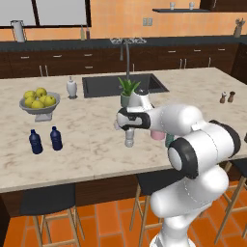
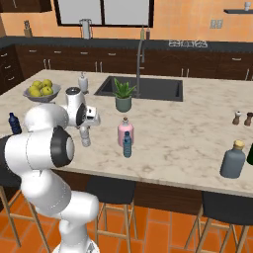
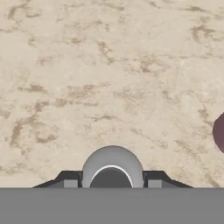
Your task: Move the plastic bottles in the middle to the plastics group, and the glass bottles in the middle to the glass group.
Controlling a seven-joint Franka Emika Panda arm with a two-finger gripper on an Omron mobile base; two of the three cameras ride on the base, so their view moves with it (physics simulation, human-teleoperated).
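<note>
My gripper (image 3: 112, 181) pinches the clear-grey bottle (image 1: 129, 140) at frame center. Risk: pink bottle (image 2: 125, 130) & teal bottle (image 2: 127, 145) sit near; a careless swing topples both.

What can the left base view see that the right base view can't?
Left base view: two navy bottles standing together; the right base view catches just one, at its left edge. Right base view: the teal bottle in the open, and a grey bottle near the counter's front edge. Both: the fruit bowl, plant, sink, pink bottle and the clear bottle under the arm's tip.
</note>
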